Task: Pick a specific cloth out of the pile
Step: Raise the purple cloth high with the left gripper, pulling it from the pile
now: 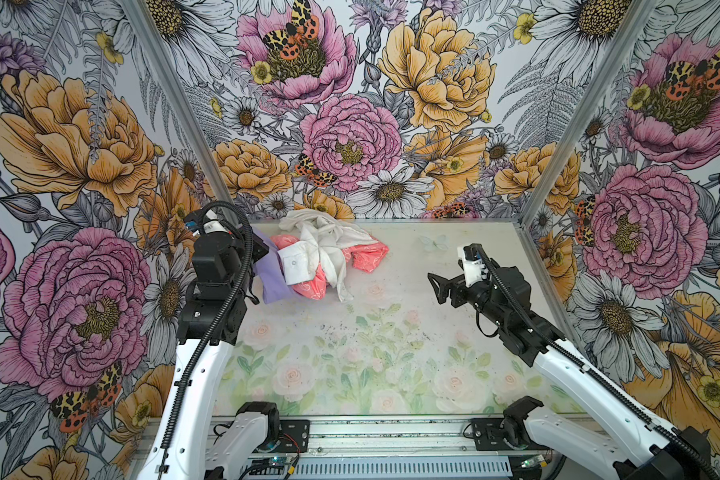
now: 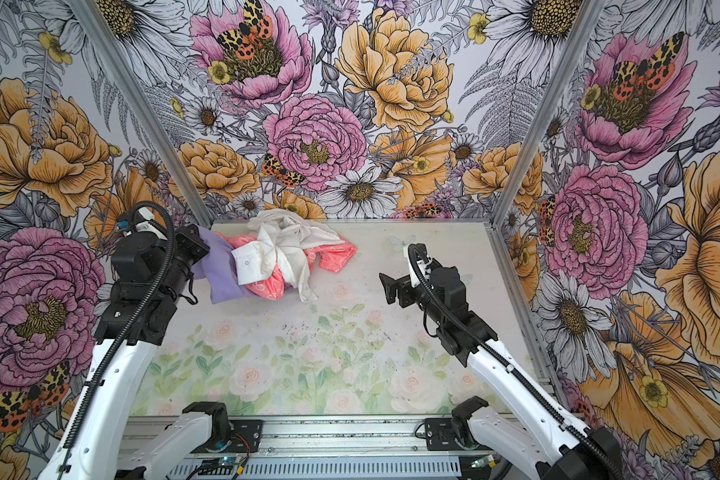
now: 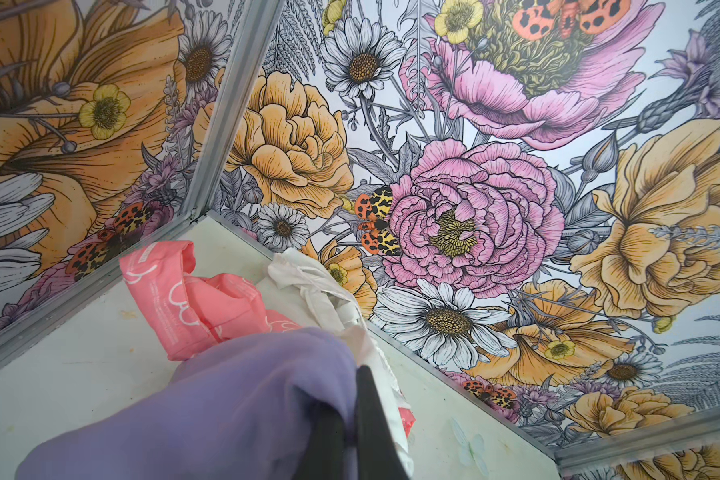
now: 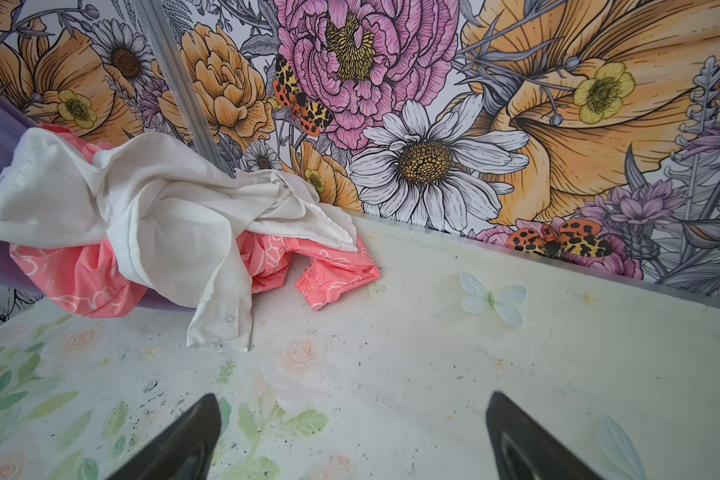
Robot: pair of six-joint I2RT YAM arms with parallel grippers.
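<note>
The pile (image 1: 321, 249) lies at the back left of the table, a white buttoned shirt (image 2: 283, 245) on top of a coral-pink printed cloth (image 2: 337, 255). The lavender cloth (image 1: 273, 282) sticks out of the pile's left side, partly under the other two. My left gripper (image 1: 262, 253) is at the pile's left edge. In the left wrist view its black fingers (image 3: 371, 415) are shut on a fold of the lavender cloth (image 3: 225, 407). My right gripper (image 1: 439, 286) hangs open over bare table to the right of the pile, with nothing between its fingers (image 4: 192, 432).
Floral walls with metal corner posts (image 1: 175, 104) close in the table at the back and on both sides. The pile sits against the back wall's rail (image 4: 474, 241). The table mat (image 1: 371, 353) has a faint rose print.
</note>
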